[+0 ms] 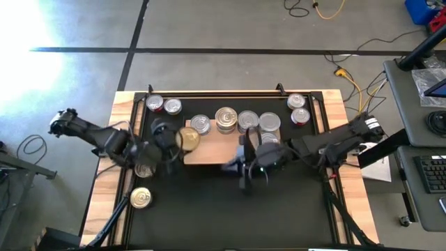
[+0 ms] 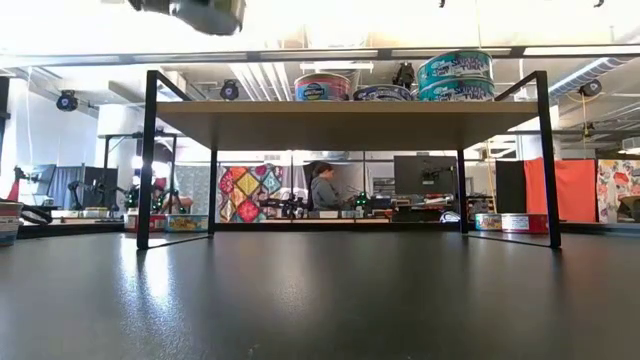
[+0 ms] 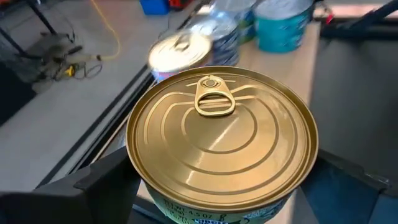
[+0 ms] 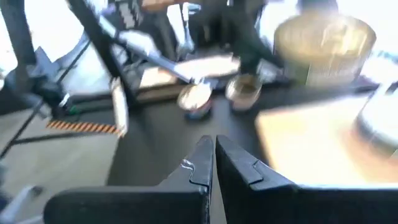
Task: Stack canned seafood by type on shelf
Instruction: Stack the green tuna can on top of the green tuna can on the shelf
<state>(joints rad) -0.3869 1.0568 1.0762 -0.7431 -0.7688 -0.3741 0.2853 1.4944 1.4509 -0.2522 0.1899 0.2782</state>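
While clamped around a gold-lidded tin (image 3: pixel 221 146), left hand (image 1: pixel 182 141) at the shelf (image 1: pixel 209 150) edge; right hand (image 4: pixel 213 163) shut

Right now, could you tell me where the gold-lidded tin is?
In the high view, the gold-lidded tin sits between the left gripper's fingers at the shelf's left end.
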